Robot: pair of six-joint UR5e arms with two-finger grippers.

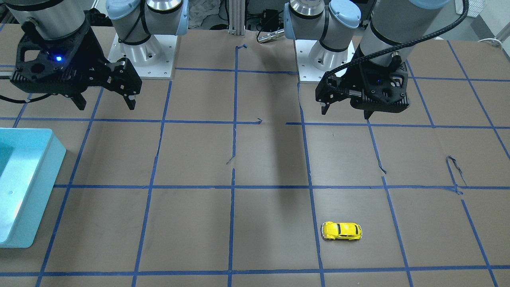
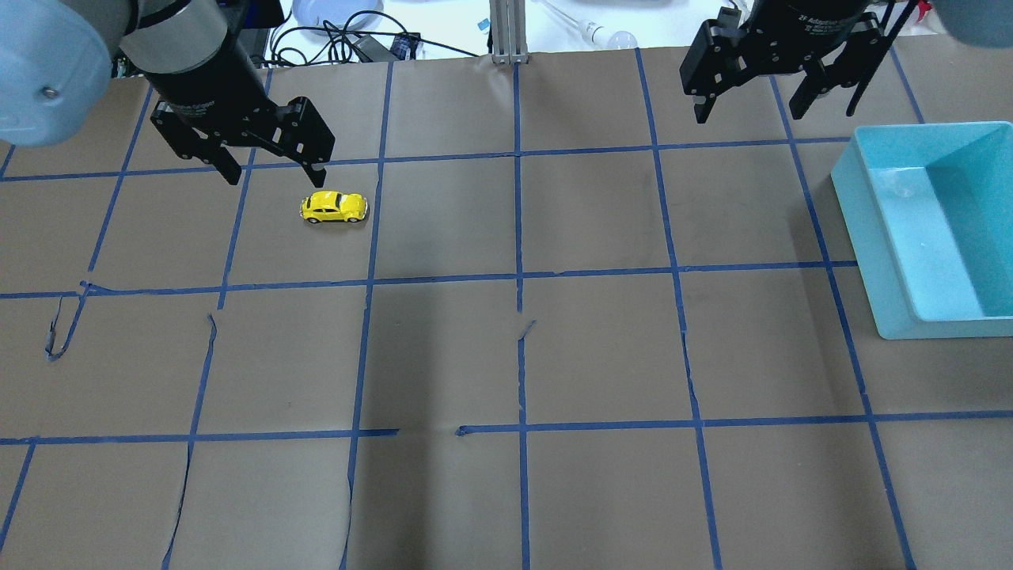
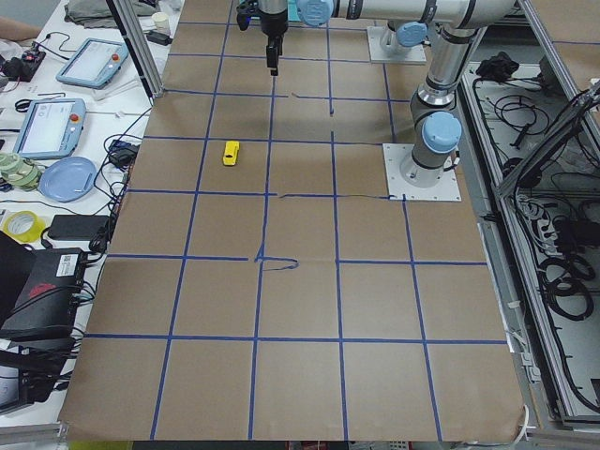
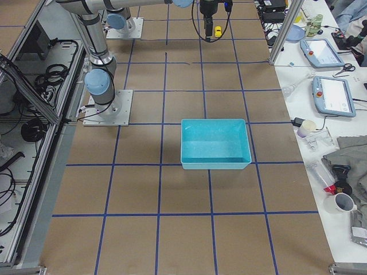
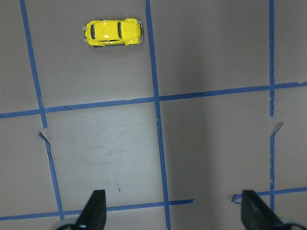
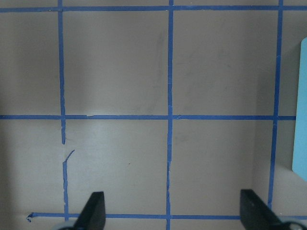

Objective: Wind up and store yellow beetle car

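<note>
While the small, glossy bright-yellow beetle-shaped toy car (image 2: 334,207) stands on its wheels on the brown paper tabletop (image 2: 601,348) gridded with blue tape, touched by neither arm, the task looks to be at its very start: neither the winding nor the storing is done. The left claw (image 2: 275,170) hangs with its two black fingers spread wide and nothing between them, near the car but apart from it. Its height above the tabletop is hard to judge from overhead, though the front-facing view suggests it is well off the surface. The left wrist view puts the car near the top of the frame, ahead of the fingertips (image 5: 96,211) and off to one side. The right claw (image 2: 748,111) is likewise spread and empty, hovering near the pale turquoise rectangular plastic bin (image 2: 870,245), which stands well apart from the car. What is left, by my reading, is to grasp the car, draw it back along the tabletop to wind it, then carry it across to the bin.
</note>
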